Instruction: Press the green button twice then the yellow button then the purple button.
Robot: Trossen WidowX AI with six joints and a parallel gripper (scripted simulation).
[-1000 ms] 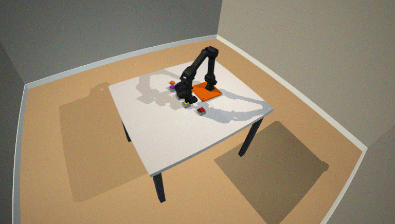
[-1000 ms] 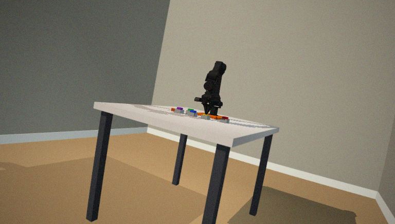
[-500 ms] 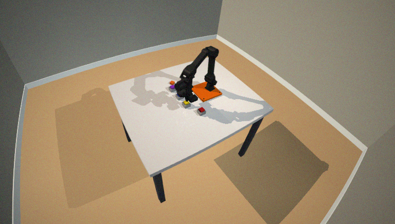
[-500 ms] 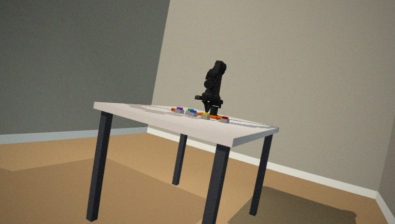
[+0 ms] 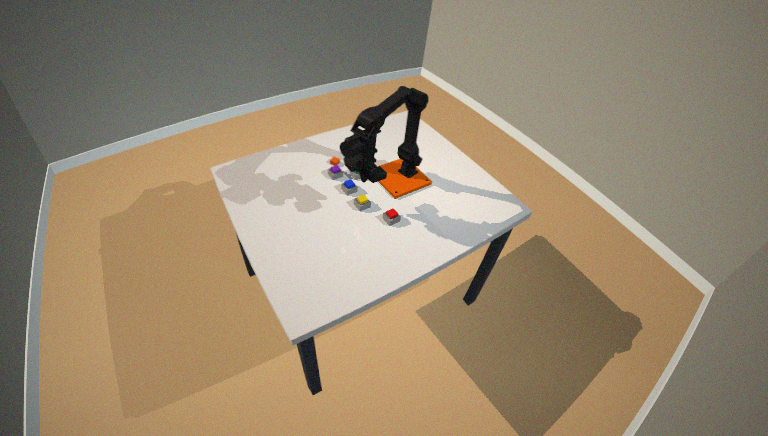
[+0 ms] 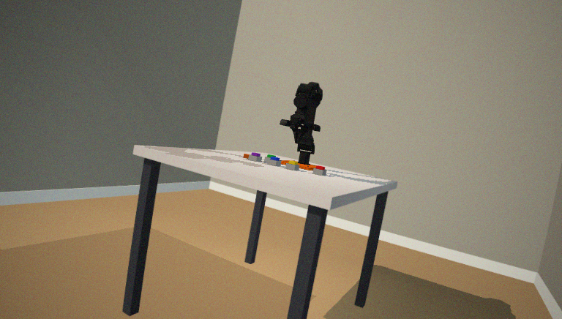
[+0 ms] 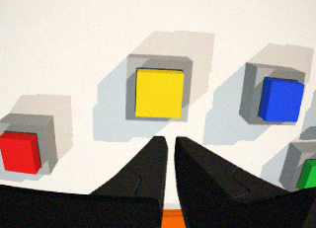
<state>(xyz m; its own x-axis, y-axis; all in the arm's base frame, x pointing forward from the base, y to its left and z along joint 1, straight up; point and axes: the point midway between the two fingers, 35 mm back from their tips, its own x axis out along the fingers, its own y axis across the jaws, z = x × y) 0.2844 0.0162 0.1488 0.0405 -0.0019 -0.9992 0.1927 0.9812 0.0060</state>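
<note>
My gripper point(image 6: 296, 142) point(image 7: 169, 147) is shut and empty. It is raised well above the table, with its tips just below the yellow button in the wrist view. The yellow button point(image 5: 362, 199) point(image 6: 292, 162) point(image 7: 159, 94) stands up from its grey housing, untouched. The green button point(image 6: 269, 156) point(image 7: 308, 175) is mostly hidden behind the arm in the top view and cut off at the right edge of the wrist view. The purple button point(image 5: 335, 169) point(image 6: 255, 154) is raised at the far end of the row and is outside the wrist view.
The blue button point(image 5: 349, 184) point(image 6: 274, 158) point(image 7: 282, 101) sits between yellow and purple. The red button point(image 5: 391, 213) point(image 6: 320, 167) point(image 7: 20, 152) is on yellow's other side. A small orange block point(image 5: 334, 160) point(image 6: 246, 156) lies beyond purple. The arm stands on an orange plate point(image 5: 396, 186).
</note>
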